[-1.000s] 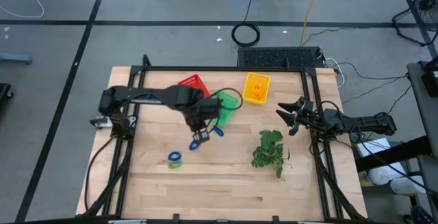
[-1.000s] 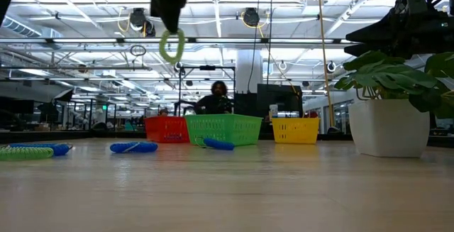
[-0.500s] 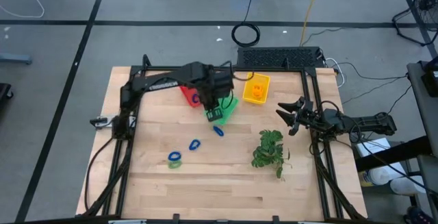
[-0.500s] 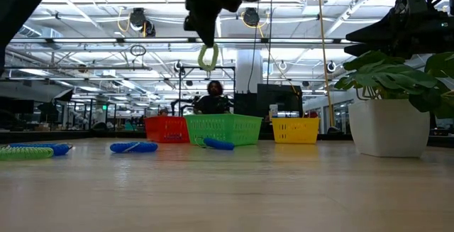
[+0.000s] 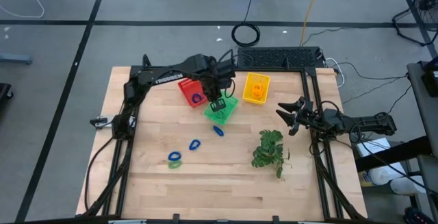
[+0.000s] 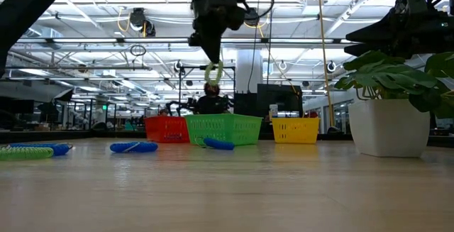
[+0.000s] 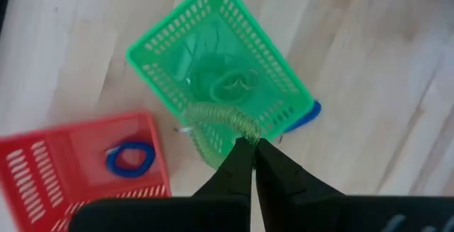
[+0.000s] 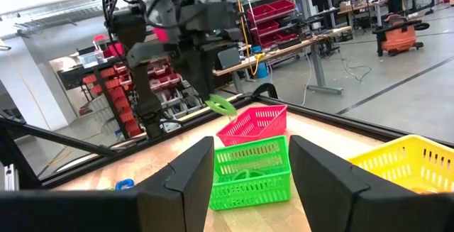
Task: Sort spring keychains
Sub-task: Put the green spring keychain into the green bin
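My left gripper (image 5: pixel 217 103) hangs above the green mesh basket (image 5: pixel 223 112), shut on a green spring keychain (image 7: pixel 216 122); in the low view the keychain (image 6: pixel 213 72) dangles over the basket (image 6: pixel 223 128). Another green coil (image 7: pixel 230 86) lies inside that basket. The red basket (image 5: pixel 191 89) holds a blue keychain (image 5: pixel 197 98); the yellow basket (image 5: pixel 256 88) holds an orange one. Blue keychains lie on the wood (image 5: pixel 217 130) (image 5: pixel 194 144), and a blue and green pair (image 5: pixel 174 158). My right gripper (image 8: pixel 252 182) waits open at the table's right edge. My left gripper pinches the green spring keychain between its two fingertips (image 7: pixel 245 150), on one end of the coil (image 7: pixel 237 127), coming from above and pointing down. The keychain is lifted clear and hangs as a loop below the fingers (image 6: pixel 213 72), over the green basket.
A leafy green plant in a white pot stands on the right half of the table, in front of my right gripper. The three baskets stand in a row near the far edge. Bare wood fills the nearest strip of the table (image 5: pixel 226 190).
My left gripper has travelled from the middle of the table toward the far edge and a little right, carrying the green keychain lifted clear all the way. It now stands over the green basket. The right arm has kept still.
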Controlling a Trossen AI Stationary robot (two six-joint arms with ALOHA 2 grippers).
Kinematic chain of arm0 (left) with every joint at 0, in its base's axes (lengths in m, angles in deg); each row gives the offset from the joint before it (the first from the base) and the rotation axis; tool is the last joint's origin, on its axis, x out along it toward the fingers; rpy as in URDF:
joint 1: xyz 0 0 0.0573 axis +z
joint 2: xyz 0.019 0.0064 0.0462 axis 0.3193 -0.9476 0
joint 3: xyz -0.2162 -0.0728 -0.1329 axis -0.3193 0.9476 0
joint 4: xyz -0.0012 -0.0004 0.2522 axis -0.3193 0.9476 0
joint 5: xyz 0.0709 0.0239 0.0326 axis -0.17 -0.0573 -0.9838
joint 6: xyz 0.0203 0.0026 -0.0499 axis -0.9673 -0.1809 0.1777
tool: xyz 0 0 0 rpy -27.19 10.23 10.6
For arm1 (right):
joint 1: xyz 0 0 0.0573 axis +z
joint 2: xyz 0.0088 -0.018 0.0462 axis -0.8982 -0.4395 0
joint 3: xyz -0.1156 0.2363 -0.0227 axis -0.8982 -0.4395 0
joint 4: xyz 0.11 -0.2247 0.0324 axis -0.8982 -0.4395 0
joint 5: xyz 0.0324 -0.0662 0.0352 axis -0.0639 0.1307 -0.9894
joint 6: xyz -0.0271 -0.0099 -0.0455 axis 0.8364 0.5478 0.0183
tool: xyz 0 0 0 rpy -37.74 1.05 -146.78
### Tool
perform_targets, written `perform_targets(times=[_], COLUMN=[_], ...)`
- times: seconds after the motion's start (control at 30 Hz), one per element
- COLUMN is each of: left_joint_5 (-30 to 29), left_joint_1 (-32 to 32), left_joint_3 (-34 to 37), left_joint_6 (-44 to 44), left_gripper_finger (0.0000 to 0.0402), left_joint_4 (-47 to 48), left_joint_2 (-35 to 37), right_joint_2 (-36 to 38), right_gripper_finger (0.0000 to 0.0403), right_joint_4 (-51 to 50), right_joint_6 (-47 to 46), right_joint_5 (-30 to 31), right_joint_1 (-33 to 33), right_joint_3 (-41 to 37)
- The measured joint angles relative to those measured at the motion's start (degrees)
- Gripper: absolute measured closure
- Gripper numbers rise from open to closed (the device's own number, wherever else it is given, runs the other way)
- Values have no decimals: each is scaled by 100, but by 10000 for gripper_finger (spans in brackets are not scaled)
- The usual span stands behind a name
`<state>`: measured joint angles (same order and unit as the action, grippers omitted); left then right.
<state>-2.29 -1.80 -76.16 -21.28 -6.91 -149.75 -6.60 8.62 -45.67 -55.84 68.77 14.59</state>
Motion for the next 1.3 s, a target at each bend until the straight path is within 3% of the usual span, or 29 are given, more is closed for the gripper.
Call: perform_targets(times=[1.17, 1.3], left_joint_5=[-317, -316], left_joint_1=[25, 4], left_joint_3=[2, 2], left_joint_6=[-148, -147], left_gripper_finger=[398, 375], left_joint_4=[-955, -1049], left_joint_2=[-1823, -1825], right_joint_2=[-2, -2], right_gripper_finger=[232, 232], right_joint_4=[-2, -4], right_joint_6=[0, 0], right_joint_5=[-2, 0], right_joint_1=[0, 1], right_joint_3=[-1, -1])
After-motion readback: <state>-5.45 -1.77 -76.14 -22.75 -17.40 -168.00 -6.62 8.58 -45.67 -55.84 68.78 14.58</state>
